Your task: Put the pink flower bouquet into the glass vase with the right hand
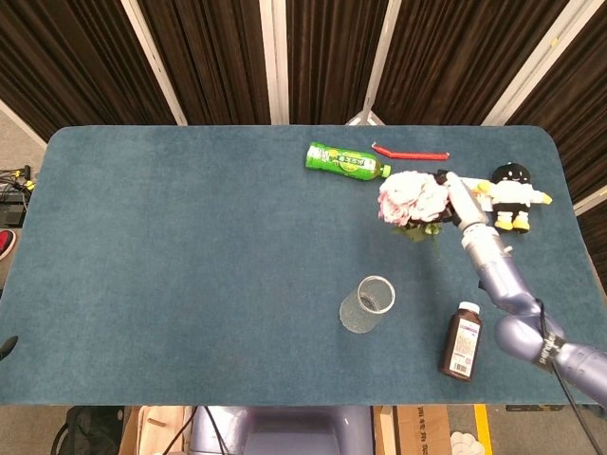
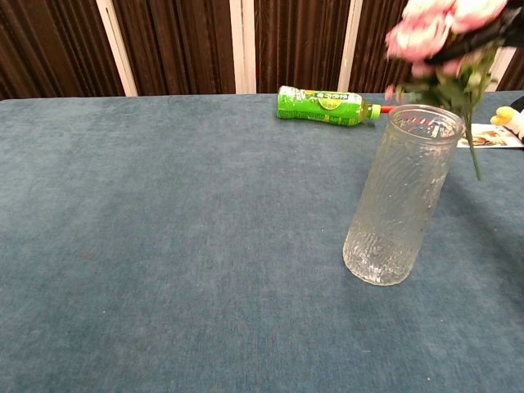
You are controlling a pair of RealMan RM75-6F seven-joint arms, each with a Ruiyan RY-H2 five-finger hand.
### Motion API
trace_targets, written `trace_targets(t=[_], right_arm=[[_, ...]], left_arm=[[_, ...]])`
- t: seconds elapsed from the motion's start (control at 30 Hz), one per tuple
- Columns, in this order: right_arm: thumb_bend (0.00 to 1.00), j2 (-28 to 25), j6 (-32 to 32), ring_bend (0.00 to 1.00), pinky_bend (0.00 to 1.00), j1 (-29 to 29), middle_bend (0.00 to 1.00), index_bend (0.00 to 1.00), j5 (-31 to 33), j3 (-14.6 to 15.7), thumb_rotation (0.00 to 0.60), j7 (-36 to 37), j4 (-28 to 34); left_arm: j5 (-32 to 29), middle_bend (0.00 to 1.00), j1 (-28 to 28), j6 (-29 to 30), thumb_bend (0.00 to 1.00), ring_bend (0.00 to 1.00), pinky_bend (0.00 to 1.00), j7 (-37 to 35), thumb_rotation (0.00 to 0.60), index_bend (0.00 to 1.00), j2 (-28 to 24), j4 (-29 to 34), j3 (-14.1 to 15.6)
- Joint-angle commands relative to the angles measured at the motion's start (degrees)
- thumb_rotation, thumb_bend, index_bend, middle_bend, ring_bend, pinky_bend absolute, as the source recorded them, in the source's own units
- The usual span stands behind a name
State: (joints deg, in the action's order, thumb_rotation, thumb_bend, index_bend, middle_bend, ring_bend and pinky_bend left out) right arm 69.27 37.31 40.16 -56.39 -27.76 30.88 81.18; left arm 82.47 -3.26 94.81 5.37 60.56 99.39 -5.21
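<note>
My right hand, right of centre, grips the light, floppy pink flower bouquet by its stems, beyond the ribbed glass vase.

A green bottle lies on its side at about one o'clock on the blue table, cap pointing right. Just beyond that cap rests a thin red strip. Out at two o'clock a black-and-white plush toy sits beside a printed card. Down at four o'clock, near the front edge, a brown medicine bottle lies flat.
</note>
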Motion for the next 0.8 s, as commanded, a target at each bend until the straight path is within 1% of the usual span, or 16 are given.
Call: trace_targets(t=[0.03, 0.17, 0.2, 0.3, 0.33, 0.4, 0.5, 0.57, 0.7, 0.8], right_arm=[[0.21, -4.90, 3.69, 0.49, 0.06, -4.20, 0.49, 0.59, -3.41, -4.87, 0.600, 7.49, 7.41], [0.21, -8.70, 7.81, 0.49, 0.06, -7.39, 0.49, 0.59, -4.29, -8.35, 0.600, 12.34, 16.23], [0.21, -9.08, 8.25, 0.49, 0.06, -7.68, 0.49, 0.59, -4.24, -8.82, 0.600, 12.87, 17.26], [0.21, -13.17, 10.90, 0.49, 0.06, -10.25, 0.49, 0.59, -3.92, -12.00, 0.600, 15.57, 25.88], [0.21, -14.12, 11.36, 0.49, 0.06, -10.73, 0.49, 0.59, -3.70, -12.52, 0.600, 15.68, 27.56], [0.21, -16.61, 13.48, 0.49, 0.07, -11.87, 0.49, 0.59, -3.09, -14.27, 0.600, 15.33, 32.57], [0.21, -18.88, 15.78, 0.49, 0.07, -12.28, 0.49, 0.59, -1.47, -15.99, 0.600, 13.67, 37.47], [0.21, -20.64, 17.47, 0.49, 0.07, -12.16, 0.49, 0.59, 0.93, -17.17, 0.600, 11.61, 41.10], [0.21, -23.67, 19.87, 0.49, 0.07, -11.45, 0.49, 0.59, 5.99, -19.14, 0.600, 8.33, 46.81], [0.21, -25.46, 21.35, 0.49, 0.07, -11.34, 0.49, 0.59, 8.68, -19.87, 0.600, 6.57, 49.99]], left_arm=[[0.11, 0.00, -0.01, -0.03, 0.20, 0.00, 0.00, -0.18, 0.600, 0.18, 0.01, -0.01, 0.07], [0.02, 0.00, 0.04, -0.20, 0.20, 0.00, 0.00, -0.44, 0.600, 0.18, -0.01, -0.02, 0.07], [-0.02, 0.00, 0.05, -0.23, 0.20, 0.00, 0.00, -0.45, 0.600, 0.18, -0.01, -0.03, 0.06], [-0.01, 0.00, 0.15, -0.40, 0.20, 0.00, 0.00, -0.61, 0.600, 0.18, -0.02, -0.11, 0.04], [0.03, 0.00, 0.18, -0.45, 0.20, 0.00, 0.00, -0.68, 0.600, 0.18, -0.03, -0.12, 0.05], [0.10, 0.00, 0.24, -0.55, 0.20, 0.00, 0.00, -0.88, 0.600, 0.18, -0.06, -0.15, 0.08], [0.20, 0.00, 0.30, -0.67, 0.20, 0.00, 0.00, -1.16, 0.600, 0.18, -0.12, -0.18, 0.11], [0.31, 0.00, 0.34, -0.74, 0.20, 0.00, 0.00, -1.46, 0.600, 0.18, -0.20, -0.25, 0.13], [0.43, 0.00, 0.33, -0.77, 0.20, 0.00, 0.00, -2.37, 0.600, 0.18, -0.48, -0.38, 0.14], [0.43, 0.00, 0.25, -0.55, 0.20, 0.00, 0.00, -3.29, 0.600, 0.18, -0.71, -0.51, -0.01]])
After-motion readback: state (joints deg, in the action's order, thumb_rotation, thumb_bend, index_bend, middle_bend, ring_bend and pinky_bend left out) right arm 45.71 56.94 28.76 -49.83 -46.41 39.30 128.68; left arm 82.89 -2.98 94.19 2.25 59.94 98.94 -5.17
